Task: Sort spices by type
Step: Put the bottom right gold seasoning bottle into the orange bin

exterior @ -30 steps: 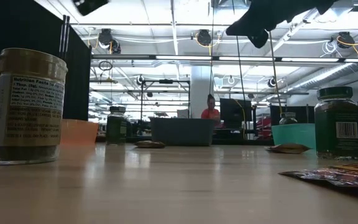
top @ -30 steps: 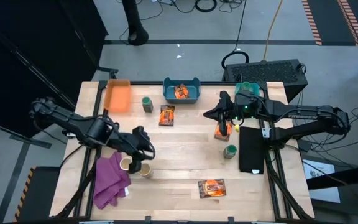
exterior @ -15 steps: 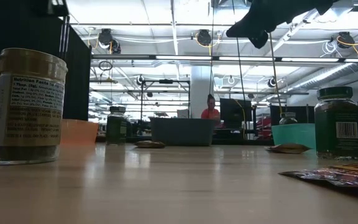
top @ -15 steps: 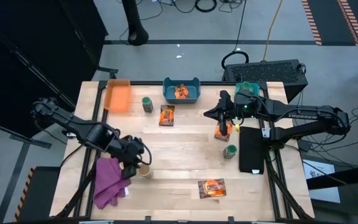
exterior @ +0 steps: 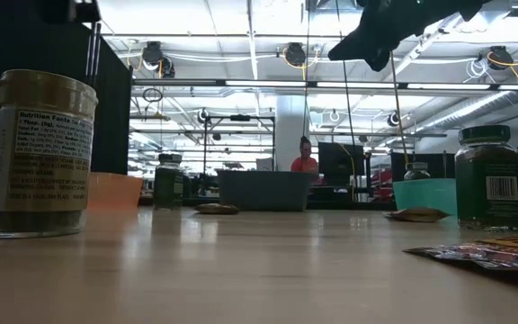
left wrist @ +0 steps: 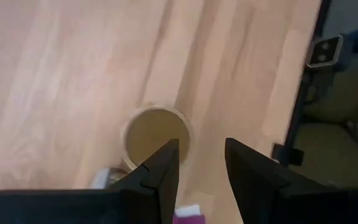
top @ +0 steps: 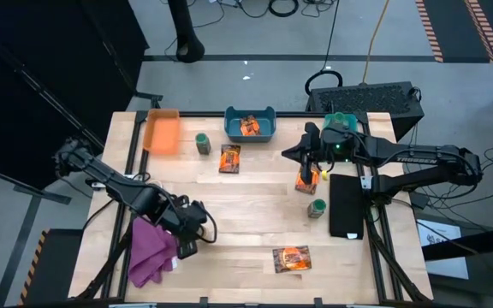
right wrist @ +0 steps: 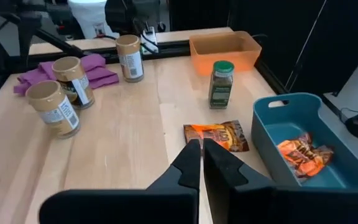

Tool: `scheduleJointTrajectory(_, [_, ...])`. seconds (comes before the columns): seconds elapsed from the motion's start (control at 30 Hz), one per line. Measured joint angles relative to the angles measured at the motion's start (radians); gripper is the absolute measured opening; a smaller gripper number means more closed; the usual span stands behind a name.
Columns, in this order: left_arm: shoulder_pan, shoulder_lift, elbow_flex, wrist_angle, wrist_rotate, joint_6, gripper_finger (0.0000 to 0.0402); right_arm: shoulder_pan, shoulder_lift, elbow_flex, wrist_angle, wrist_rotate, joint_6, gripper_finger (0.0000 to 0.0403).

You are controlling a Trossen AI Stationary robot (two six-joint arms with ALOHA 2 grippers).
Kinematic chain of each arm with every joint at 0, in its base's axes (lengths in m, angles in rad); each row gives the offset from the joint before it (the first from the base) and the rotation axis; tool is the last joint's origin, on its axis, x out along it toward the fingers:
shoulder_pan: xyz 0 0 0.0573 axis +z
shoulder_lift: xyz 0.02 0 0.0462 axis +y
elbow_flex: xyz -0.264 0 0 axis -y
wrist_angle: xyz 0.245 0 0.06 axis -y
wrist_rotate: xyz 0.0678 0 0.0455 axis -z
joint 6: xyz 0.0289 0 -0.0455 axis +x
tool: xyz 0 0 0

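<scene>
In the left wrist view my left gripper [left wrist: 202, 155] is open and points down over a tan jar's round top [left wrist: 157, 127], without touching it. From above, this gripper [top: 188, 235] hides the tan jars beside the purple cloth [top: 151, 250]. My right gripper [right wrist: 201, 149] is shut and empty. It hangs in the air [exterior: 373, 54] above an orange packet [top: 306, 180] that lies flat on the table. Three tan jars [right wrist: 59, 107] stand upright by the cloth. Green jars [top: 202, 143] [top: 317, 208] stand apart, and further packets [top: 229, 158] [top: 291, 258] lie flat.
At the far edge are an orange bin [top: 163, 133], a blue bin [top: 268, 114] with a packet inside, and a teal bin [top: 341, 120] partly under the right arm. A black slab [top: 346, 205] lies at the right edge. Bare wood spans the table's middle.
My left gripper has moved toward the table's near edge, from beside the two tan jars to right over them, so it now covers them in the high view. The jars, the packets and the right arm have stayed in place.
</scene>
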Motion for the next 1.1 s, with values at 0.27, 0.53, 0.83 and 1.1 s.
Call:
scheduleJointTrajectory(0.27, [-0.004, 0.001, 0.0, -0.039, -0.021, -0.04, 0.014, 0.0, 0.0, 0.0, -0.029, 0.001, 0.039, 0.0])
scheduleJointTrajectory(0.53, [-0.013, 0.001, 0.0, -0.028, -0.079, -0.04, 0.0233, 0.0, 0.0, 0.0, -0.019, 0.001, 0.028, 0.0])
scheduleJointTrajectory(0.83, [-0.019, 0.03, -0.001, -0.04, -0.054, -0.028, 0.033, 0.0, 0.0, 0.0, -0.018, 0.001, 0.02, 0.0])
scheduleJointTrajectory(1.1, [-0.019, 0.055, -0.001, -0.041, -0.05, -0.027, 0.0334, 0.0, 0.0, 0.0, -0.018, 0.002, 0.029, 0.0])
